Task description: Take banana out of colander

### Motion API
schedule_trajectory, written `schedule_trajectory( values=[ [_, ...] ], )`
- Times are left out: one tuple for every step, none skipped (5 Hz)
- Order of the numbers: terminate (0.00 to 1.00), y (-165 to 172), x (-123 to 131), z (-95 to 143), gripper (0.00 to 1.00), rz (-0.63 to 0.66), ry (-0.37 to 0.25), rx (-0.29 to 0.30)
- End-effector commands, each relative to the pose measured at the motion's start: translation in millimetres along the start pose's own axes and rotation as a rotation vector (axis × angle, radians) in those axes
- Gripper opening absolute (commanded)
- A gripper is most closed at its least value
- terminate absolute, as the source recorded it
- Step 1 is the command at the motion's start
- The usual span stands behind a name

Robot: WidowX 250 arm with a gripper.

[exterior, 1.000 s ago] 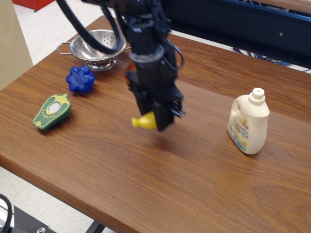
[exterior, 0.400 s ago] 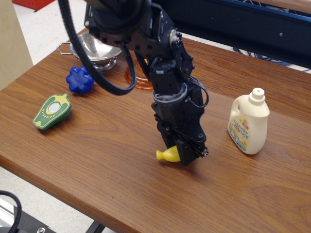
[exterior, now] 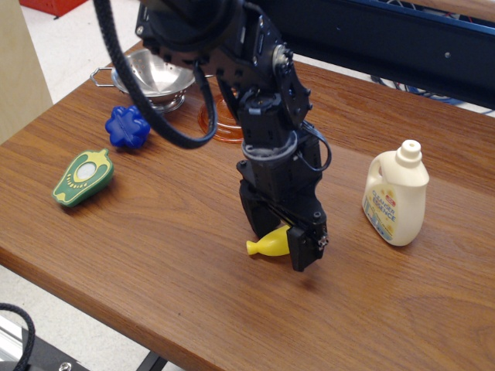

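observation.image view: only one camera, looking down at the wooden surface from the front.
hand: the black hand is low, right at the surface, with its fingers open around the banana. Only the yellow tip pokes out on the side facing the avocado toy.
banana location: between the hand's open fingers, on the wood.
colander: the steel colander sits well behind the hand, partly blocked by the arm, and the bowl looks empty.
other stuff: orange lid behind the hand, blue toy and avocado half toy way off to one side, detergent bottle off to the other.
step: I'd say the take-out part is done, this is the put-down.
next move: probably just lift straight up so the banana doesn't get dragged or rolled.
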State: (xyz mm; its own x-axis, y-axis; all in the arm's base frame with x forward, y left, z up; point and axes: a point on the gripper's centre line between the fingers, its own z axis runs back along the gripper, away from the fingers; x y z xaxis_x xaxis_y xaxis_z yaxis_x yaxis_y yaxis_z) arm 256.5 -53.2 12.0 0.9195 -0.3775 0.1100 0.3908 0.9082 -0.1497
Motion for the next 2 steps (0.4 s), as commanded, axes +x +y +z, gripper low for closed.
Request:
schedule_trajectory(
  values=[
    [0.0,19,23,76,1.0,-0.025,-0.074,0.035],
    [0.0,28,27,98,1.0,-0.044,-0.131,0.054]
  ],
)
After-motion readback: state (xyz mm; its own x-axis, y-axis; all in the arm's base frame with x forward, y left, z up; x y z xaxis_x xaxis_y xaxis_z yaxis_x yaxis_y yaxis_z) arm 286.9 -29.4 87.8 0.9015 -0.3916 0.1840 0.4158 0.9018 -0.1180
